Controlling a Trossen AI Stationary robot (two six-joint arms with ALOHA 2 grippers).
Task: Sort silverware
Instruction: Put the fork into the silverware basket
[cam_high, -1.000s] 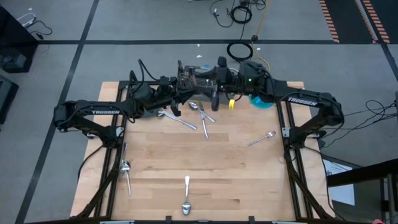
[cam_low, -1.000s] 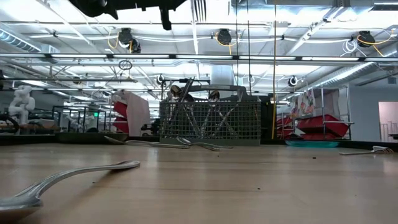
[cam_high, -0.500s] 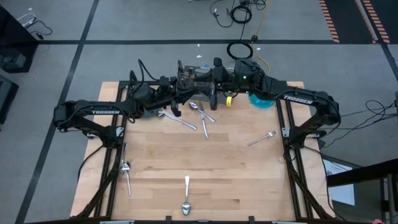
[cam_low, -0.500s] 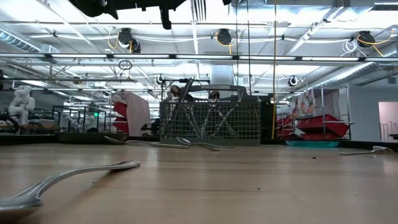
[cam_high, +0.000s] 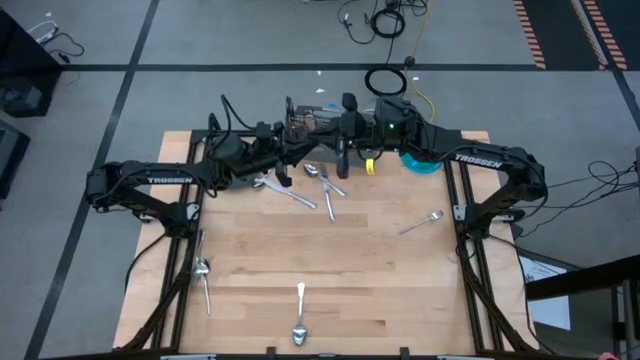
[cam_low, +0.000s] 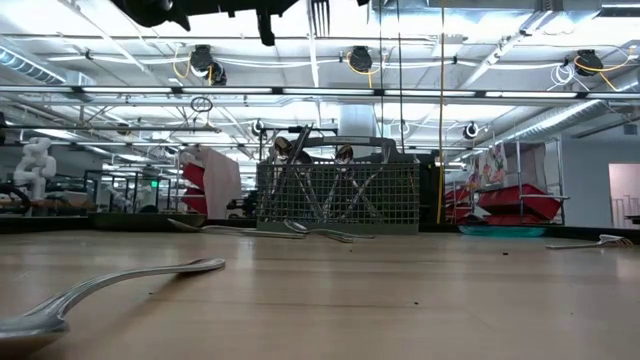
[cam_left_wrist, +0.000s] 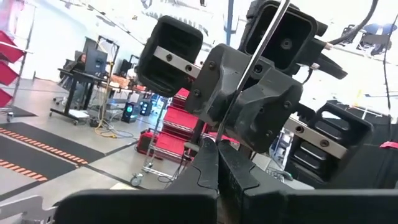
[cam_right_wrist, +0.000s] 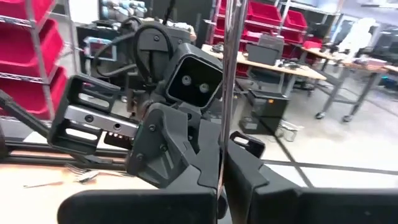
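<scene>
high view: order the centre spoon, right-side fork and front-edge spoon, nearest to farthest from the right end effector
From the right end effector:
1. centre spoon, just in front of it
2. right-side fork, toward the right edge
3. front-edge spoon, farthest, mid-table

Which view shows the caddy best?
The low view: the caddy stands side-on and unobstructed at the table's far edge, its mesh wall plain, with silverware sticking up from it. The high view shows only a bit of mesh among the arms. The left wrist view shows only a bit of its rim, the right wrist view none of it.
</scene>
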